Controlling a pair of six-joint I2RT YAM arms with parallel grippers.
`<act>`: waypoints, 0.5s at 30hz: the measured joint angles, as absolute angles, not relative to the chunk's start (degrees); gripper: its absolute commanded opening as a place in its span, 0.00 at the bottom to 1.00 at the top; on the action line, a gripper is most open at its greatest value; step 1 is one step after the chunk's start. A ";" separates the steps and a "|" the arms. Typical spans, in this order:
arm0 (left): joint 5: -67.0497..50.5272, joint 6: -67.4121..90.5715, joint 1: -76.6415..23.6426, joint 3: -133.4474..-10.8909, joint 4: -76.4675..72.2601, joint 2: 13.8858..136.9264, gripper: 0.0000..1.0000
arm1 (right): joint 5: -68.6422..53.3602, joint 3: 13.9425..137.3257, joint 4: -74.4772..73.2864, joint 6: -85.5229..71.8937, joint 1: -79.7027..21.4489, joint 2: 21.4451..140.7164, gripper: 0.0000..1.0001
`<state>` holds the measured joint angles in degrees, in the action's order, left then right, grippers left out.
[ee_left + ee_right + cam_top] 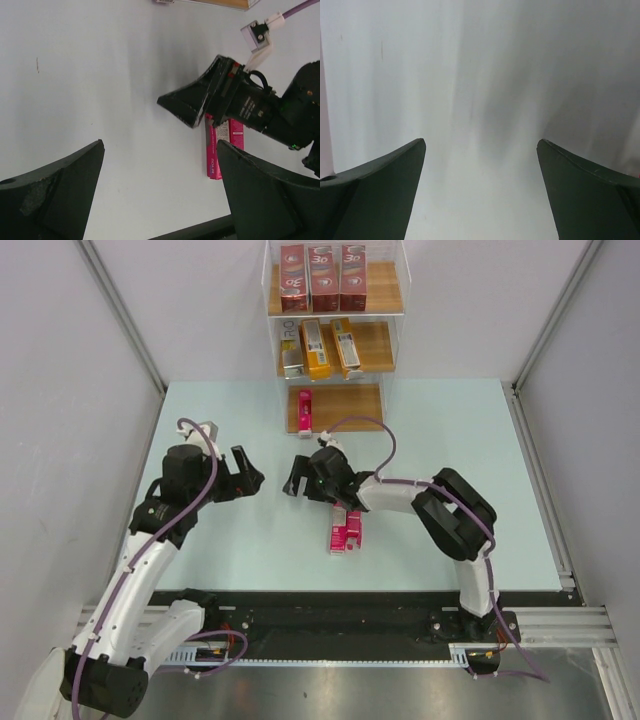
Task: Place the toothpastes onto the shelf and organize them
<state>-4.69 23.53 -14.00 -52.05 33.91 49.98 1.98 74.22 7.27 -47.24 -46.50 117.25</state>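
Note:
The shelf (352, 400) stands at the back centre. Its top tier holds three dark red toothpastes (322, 277), and orange-yellow ones (322, 348) lie on the middle tier. One pink carton (305, 410) lies on the bottom board. Two more pink cartons (346, 530) lie on the table, partly under my right arm; they also appear in the left wrist view (221, 145). My right gripper (297, 481) is open over bare table, left of those cartons and in front of the shelf. My left gripper (252, 477) is open and empty, facing the right gripper (186, 106) across a short gap.
The pale green table (230, 540) ends in a black rail at the near edge. Grey walls close in on both sides. A purple cable (375, 435) loops above the right wrist. The right wrist view shows only table (480, 75) between its fingers.

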 measured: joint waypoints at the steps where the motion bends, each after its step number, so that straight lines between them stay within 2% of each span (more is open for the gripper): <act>1: -5.02 23.53 -14.00 -52.01 33.76 49.98 1.00 | 1.85 72.97 6.61 -46.70 -47.20 115.87 0.98; 10: -8.67 24.27 -14.74 -49.08 30.48 52.58 1.00 | 4.62 62.50 -2.13 -41.74 -47.68 97.47 0.94; 15: -9.02 26.02 -19.81 -47.11 27.42 57.14 0.99 | 8.84 58.59 -7.44 -39.53 -46.41 82.72 0.93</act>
